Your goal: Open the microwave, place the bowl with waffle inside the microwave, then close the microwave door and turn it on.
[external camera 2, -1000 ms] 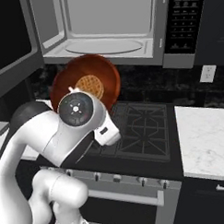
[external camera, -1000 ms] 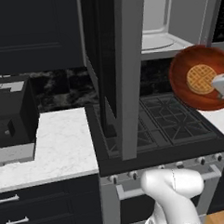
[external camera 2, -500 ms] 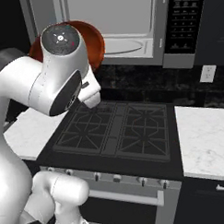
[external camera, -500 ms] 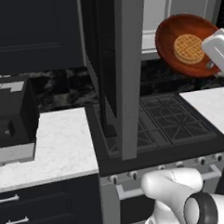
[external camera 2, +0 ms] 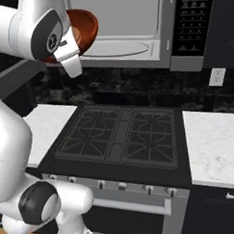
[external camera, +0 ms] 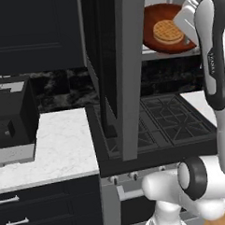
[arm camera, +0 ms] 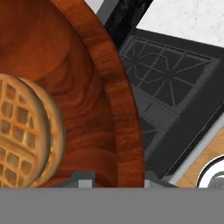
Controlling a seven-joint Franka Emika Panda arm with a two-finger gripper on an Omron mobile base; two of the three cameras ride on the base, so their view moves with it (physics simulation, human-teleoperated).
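Observation:
The microwave (external camera 2: 133, 12) hangs above the stove, with its light grey cavity open, the turntable (external camera 2: 121, 49) showing and the dark control strip (external camera 2: 189, 24) on its right. The microwave door (external camera: 119, 72) is swung wide and stands edge-on in the left base view. My gripper (arm camera: 116, 179) is shut on the rim of the reddish-brown bowl (external camera: 166, 29). It holds the bowl at the left front of the cavity mouth, about level with the cavity floor. The waffle (arm camera: 22, 135) lies inside the bowl (external camera 2: 83, 26). My arm hides the bowl's near side in the right base view.
Below is a black gas stove (external camera 2: 122, 138). White counters flank it, the left one (external camera: 64, 145) carrying a black boxy appliance (external camera: 12, 119), the right one (external camera 2: 211, 139) bare. Dark cabinets (external camera: 35, 34) fill the upper left. The open door juts over the stove's left edge.
The arm has raised the bowl from above the stove up to the microwave's opening and carried it inward. The door and the rest of the kitchen stay as they were.

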